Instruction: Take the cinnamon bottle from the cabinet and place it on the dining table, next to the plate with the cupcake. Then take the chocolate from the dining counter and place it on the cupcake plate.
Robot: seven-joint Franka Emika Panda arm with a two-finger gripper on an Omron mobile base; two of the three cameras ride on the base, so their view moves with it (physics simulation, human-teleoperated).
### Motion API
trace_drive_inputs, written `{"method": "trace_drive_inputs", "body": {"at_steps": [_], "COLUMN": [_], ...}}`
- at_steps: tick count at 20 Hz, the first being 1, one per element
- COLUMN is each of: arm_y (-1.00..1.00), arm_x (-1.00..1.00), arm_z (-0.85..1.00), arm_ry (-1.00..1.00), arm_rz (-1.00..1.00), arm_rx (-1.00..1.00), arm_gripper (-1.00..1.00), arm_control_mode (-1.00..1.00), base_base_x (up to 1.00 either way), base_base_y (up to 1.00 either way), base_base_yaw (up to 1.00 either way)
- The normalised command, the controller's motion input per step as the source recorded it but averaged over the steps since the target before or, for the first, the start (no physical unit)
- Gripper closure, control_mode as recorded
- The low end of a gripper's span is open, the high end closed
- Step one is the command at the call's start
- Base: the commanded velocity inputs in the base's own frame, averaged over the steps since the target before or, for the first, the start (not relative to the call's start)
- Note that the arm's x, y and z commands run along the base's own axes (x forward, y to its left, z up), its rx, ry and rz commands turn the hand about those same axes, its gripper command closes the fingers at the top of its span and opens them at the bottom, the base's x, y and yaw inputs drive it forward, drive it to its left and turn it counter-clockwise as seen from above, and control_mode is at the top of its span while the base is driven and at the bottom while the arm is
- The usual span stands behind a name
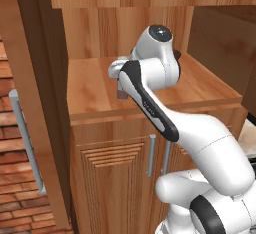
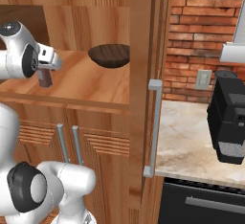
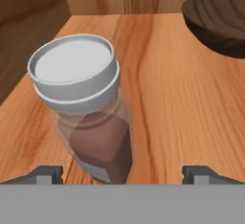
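1. Cinnamon bottle (image 3: 88,117): clear jar, grey-silver cap, reddish-brown powder, dark label; upright on cabinet (image 1: 100,85) shelf.
2. Gripper (image 3: 122,174) jaws spread wide, bottle between fingertips, not touching.
3. Dark wooden bowl (image 2: 109,55) nearby on shelf.

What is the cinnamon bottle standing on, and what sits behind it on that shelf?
The cinnamon bottle stands on the cabinet's open wooden shelf, between the open gripper fingertips. A dark wooden bowl sits farther back to one side. The bottle's base contact is hidden.

Glossy white rounded arm links, dark grey joint caps, black stripe along the forearm, bulbous white base
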Motion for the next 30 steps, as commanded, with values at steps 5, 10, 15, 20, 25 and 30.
{"method": "trace_drive_inputs", "body": {"at_steps": [5,10,15,20,25,30], "arm_y": [0.25,0.02,0.0,0.01,0.0,0.0], "arm_x": [0.12,0.13,0.0,0.13,0.13,0.13], "arm_z": [0.05,-0.11,-0.26,-0.13,0.0,0.0], "arm_ry": [0.01,0.0,-0.01,-0.02,0.0,0.0], "arm_rz": [0.02,0.09,0.05,0.01,0.0,0.0], "arm_rx": [0.0,0.0,0.0,0.0,0.0,0.0], "arm_gripper": [-1.0,-1.0,-1.0,-1.0,-1.0,-1.0], "arm_control_mode": [-1.0,-1.0,-1.0,-1.0,-1.0,-1.0], "base_base_x": [0.0,0.0,0.0,0.0,0.0,0.0], "base_base_y": [0.0,0.0,0.0,0.0,0.0,0.0], "base_base_yaw": [0.0,0.0,0.0,0.0,0.0,0.0]}}
